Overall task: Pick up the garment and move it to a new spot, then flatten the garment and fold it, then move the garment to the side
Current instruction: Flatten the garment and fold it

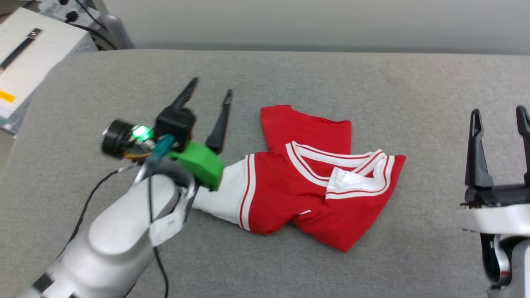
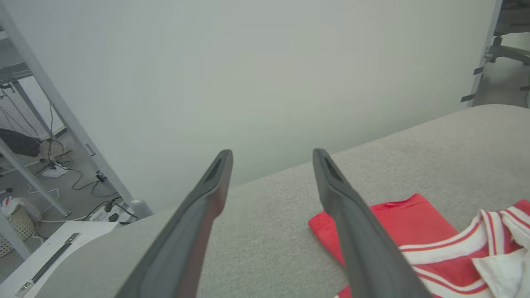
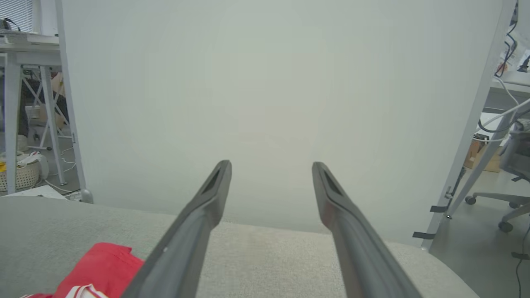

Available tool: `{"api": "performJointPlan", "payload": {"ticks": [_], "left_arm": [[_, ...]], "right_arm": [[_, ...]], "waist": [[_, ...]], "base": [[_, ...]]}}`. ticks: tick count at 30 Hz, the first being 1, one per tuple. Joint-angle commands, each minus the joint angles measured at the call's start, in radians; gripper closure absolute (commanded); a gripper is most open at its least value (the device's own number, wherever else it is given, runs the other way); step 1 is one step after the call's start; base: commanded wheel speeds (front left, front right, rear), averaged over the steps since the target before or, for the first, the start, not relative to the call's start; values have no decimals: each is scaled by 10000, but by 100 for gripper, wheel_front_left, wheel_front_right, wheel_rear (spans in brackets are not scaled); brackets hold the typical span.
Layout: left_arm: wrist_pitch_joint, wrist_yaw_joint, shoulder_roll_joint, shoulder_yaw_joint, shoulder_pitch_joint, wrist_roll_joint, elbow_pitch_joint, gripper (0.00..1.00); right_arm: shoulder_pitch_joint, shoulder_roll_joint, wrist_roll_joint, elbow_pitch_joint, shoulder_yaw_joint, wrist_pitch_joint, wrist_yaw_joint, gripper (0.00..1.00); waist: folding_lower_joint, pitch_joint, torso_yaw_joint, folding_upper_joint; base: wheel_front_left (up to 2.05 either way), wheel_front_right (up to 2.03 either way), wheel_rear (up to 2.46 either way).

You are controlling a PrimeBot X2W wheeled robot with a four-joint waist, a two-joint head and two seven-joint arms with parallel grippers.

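Note:
The garment [image 1: 306, 178] lies crumpled in a loose red heap in the middle of the grey padded surface, one white sleeve sticking out at its left and the striped collar on top. My left gripper [image 1: 209, 89] hovers just left of it, open and empty, its wrist over the white sleeve. In the left wrist view the garment [image 2: 414, 231] sits behind the right finger of that gripper [image 2: 271, 155]. My right gripper [image 1: 499, 114] stands open and empty at the right edge, apart from the garment. The right wrist view shows that gripper [image 3: 271, 165] open, with a corner of the garment [image 3: 99, 267] low left.
The grey padded surface [image 1: 372, 82] stretches wide on all sides of the garment. A white box [image 1: 29, 54] with cables stands past its far left corner. A pale wall panel [image 3: 265, 103] rises behind the far edge. An office chair [image 3: 509, 198] and desks stand beyond.

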Motion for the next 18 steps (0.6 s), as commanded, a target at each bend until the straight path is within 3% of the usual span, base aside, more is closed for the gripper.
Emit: {"api": "performJointPlan", "payload": {"ticks": [1,6,11,15,18], "left_arm": [[-53,299,224,409,657,235,-380,0],[-55,1013,583,1924,2470,940,-1593,0],[-55,1092,483,3109,4023,1429,-2146,0],[-56,927,272,3800,4868,1800,-2326,0],[-56,720,65,4258,5236,2117,-2415,0]], "right_arm": [[-340,-161,-131,-46,27,-46,-7,0],[-1078,-1187,-112,696,902,-46,-7,0],[-1972,-2632,486,2103,2619,304,-7,0],[-2932,-3924,1718,2567,4258,2152,-7,0],[-3596,-5081,3136,2446,5843,4163,-7,0]], "waist": [[1,-402,442,65],[1,-475,626,65],[1,-529,756,65],[1,-538,831,65],[1,-462,886,65]], "base": [[0,0,0],[0,0,0],[0,0,0],[0,0,0],[0,0,0]]}}
